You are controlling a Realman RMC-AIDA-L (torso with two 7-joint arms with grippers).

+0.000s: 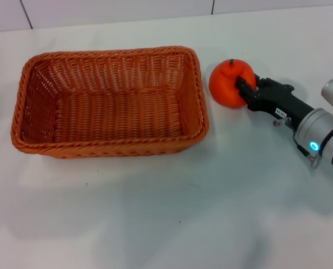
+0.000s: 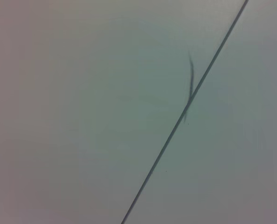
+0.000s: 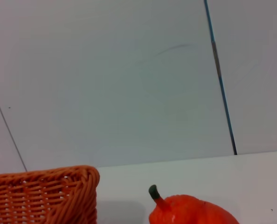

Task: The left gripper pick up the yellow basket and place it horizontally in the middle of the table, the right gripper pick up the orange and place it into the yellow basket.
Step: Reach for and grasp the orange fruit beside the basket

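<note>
The black two-fingered right gripper [image 1: 244, 89] clamps the round bright orange [image 1: 228, 83] on the white table [image 1: 172, 213], just right of the empty rectangular woven yellow basket [image 1: 107, 101].

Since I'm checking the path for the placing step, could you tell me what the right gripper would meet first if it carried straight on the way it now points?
The right gripper points toward the robot's left, its fingers already around the orange. Carried straight on, the orange would probably meet the near end wall of the basket first; height above the table is unclear.
</note>
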